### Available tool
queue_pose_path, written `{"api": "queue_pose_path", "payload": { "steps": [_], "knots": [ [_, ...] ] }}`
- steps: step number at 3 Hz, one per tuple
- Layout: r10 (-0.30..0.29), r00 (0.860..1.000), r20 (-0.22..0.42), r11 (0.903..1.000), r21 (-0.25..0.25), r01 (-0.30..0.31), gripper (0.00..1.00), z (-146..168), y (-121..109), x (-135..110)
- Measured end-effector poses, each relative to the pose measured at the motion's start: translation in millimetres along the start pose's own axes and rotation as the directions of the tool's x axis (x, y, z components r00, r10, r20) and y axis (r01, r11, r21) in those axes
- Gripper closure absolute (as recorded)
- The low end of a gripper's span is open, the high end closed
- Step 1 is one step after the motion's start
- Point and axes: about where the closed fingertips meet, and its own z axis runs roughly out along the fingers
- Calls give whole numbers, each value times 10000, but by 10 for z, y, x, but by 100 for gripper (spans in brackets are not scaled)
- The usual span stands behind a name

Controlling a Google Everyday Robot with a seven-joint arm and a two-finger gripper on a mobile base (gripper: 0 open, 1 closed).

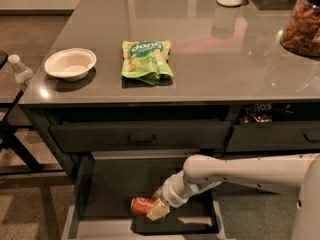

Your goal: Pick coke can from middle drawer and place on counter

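- End effector low inside the open middle drawer, pinching the right end of the coke can.
- Coke can lies sideways, nearer than the tabletop.

A red coke can is seen lying on its side in the open middle drawer below the desk. Its right end is gripped by the claw, which is carried in from the right on a white arm. On the desk a green snack bag is laid near the front edge — a white bowl is set to its left, and a jar of nuts at the far right.
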Motion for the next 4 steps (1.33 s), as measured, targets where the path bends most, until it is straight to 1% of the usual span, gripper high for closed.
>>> {"api": "queue_pose_path", "payload": {
  "steps": [1, 2, 3, 4],
  "knots": [
    [80, 9999, -66, 9999, 71, -79, 100, -39, 4, -1],
    [698, 9976, 27, 9954, 661, -698, 100, -341, 80, 63],
    [1428, 9897, 120, 9793, 1436, -1430, 100, -828, 187, 166],
    [1768, 9838, 297, 9526, 2463, -1786, 100, -1370, 263, 207]
  ]
}}
